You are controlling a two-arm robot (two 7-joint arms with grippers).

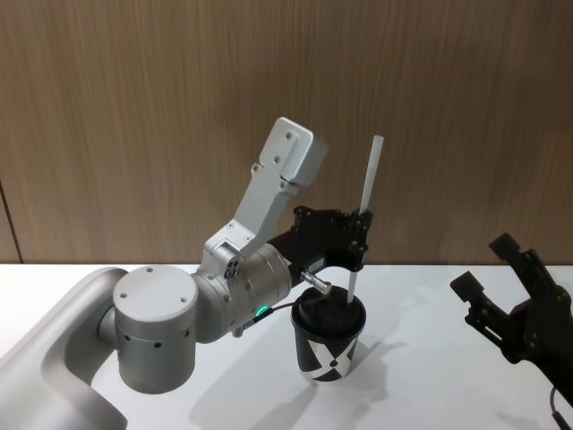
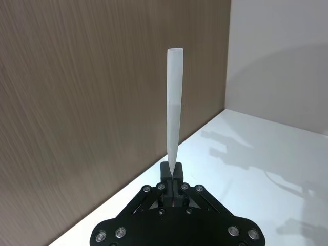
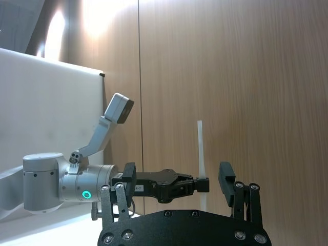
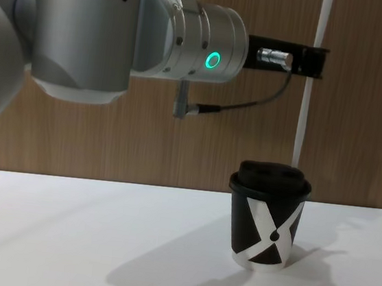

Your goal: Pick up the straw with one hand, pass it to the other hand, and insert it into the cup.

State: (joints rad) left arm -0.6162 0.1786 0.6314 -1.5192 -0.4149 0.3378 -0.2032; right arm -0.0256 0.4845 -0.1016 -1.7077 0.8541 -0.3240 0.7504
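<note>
The white straw [image 1: 365,202] stands nearly upright, with my left gripper [image 1: 361,235] shut on it below its middle. In the chest view the straw [image 4: 312,88] hangs straight down over the black cup [image 4: 267,217], its lower tip right at the domed lid's top. The cup [image 1: 329,339] stands on the white table just under that gripper. The left wrist view looks along the straw [image 2: 174,102] rising from the pinched fingertips [image 2: 178,169]. My right gripper [image 1: 483,264] hovers open and holds nothing, off to the right of the cup. Its fingers [image 3: 226,175] frame the straw [image 3: 200,148].
The white table [image 1: 430,367] stretches in front of a brown wood-panel wall [image 1: 134,107]. The left arm's silver wrist with its green ring [image 4: 213,61] reaches across above the table's left half, with a thin cable hanging under it.
</note>
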